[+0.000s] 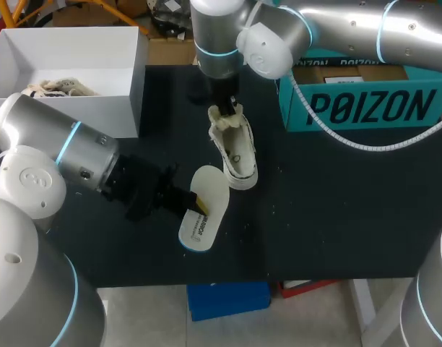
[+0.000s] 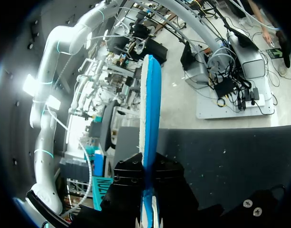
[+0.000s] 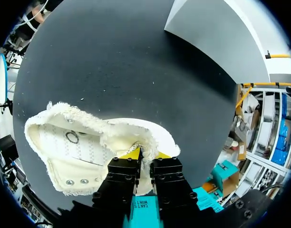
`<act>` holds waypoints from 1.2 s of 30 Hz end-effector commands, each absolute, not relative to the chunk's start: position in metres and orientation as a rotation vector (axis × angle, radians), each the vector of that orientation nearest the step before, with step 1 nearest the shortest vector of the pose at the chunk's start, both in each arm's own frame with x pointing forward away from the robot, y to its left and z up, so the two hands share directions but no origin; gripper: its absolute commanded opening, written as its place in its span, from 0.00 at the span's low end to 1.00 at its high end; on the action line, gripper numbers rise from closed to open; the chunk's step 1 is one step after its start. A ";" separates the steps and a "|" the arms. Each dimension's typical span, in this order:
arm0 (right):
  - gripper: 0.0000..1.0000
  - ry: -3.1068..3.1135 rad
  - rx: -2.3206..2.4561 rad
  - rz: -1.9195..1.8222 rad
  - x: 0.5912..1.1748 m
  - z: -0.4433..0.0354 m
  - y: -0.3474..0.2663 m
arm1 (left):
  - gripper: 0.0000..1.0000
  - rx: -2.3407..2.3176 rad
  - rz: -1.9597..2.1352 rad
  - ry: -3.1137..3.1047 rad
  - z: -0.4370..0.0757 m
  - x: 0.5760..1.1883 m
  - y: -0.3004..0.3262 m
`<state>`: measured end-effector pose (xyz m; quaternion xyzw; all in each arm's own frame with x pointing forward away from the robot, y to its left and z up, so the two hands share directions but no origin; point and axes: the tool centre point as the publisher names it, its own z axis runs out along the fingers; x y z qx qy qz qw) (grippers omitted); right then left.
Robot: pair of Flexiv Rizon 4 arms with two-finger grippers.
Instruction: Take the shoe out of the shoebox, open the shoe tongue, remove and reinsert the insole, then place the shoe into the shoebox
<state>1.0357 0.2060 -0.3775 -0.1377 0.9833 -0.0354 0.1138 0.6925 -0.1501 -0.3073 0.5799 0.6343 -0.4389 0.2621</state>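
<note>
On the black table (image 1: 336, 210), near its middle, we see the white canvas high-top shoe (image 1: 237, 152) outside the box, its heel end pointing toward the near edge. Our right gripper (image 1: 224, 110) comes down on the shoe's far end, and the right wrist view shows its 2 yellow-tipped fingers pinching the fuzzy tongue from both sides, with the eyelet rows spread open ahead of them.

Just beside the shoe, on its left, our left gripper (image 1: 197, 203) holds the flat white insole with a blue underside (image 1: 204, 210). The left wrist view shows the insole edge-on, clamped between the 2 fingers and running out ahead of them. We cannot tell whether its lower end touches the table.

At the far left corner sits the open white cardboard shoebox (image 1: 131, 79), with another pale shoe (image 1: 62, 88) inside. A teal cardboard box (image 1: 365, 108) sits at the far right.
</note>
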 end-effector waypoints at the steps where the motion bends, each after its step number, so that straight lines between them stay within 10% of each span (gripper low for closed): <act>1: 1.00 2.862 -0.355 -0.114 1.034 -0.365 0.195 | 0.00 1.571 -1.183 1.717 -0.307 0.692 -0.150; 36: 1.00 2.645 0.415 0.403 0.926 -0.251 0.111 | 0.00 1.571 -1.183 1.717 -0.307 0.692 -0.150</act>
